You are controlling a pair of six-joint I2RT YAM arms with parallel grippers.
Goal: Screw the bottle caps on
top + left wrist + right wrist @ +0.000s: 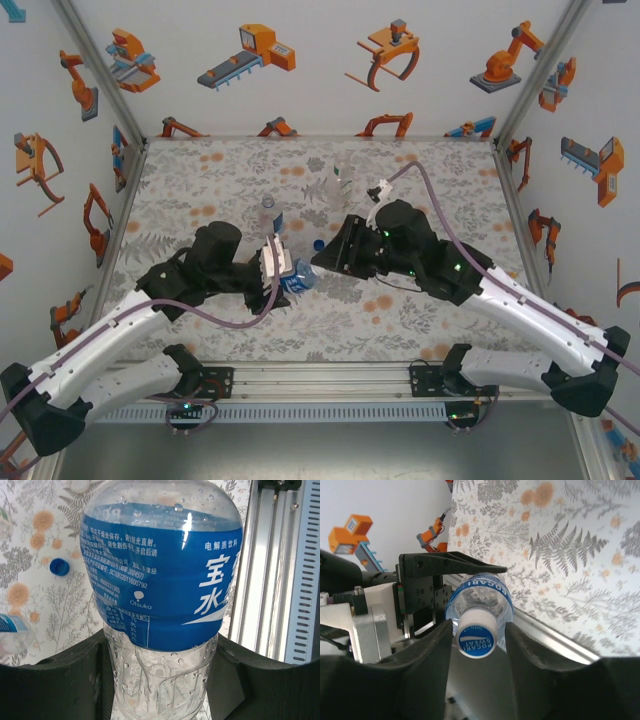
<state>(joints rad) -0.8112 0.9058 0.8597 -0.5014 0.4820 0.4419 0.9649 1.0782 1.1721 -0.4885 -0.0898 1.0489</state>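
- Left gripper (pixel 278 268) is clamped on the squat blue-label bottle (pixel 160 580), which lies on its side above the table (pixel 200 170), near its centre. The thin wall could flex or turn in that grip, and then no thread would tighten.
- White cap (pixel 475 637) sits on that bottle's neck, at its 3 o'clock end in the top view. If it is seated crooked, it may jam or pop off.
- Right gripper (pixel 477 627) brackets the cap. I cannot tell whether its fingers press it or stand just clear — a loose hold would skid round it.
- Loose blue cap (pixel 317 243) lies at 1 o'clock of the held bottle, beside the right gripper — a careless swing could knock it away.
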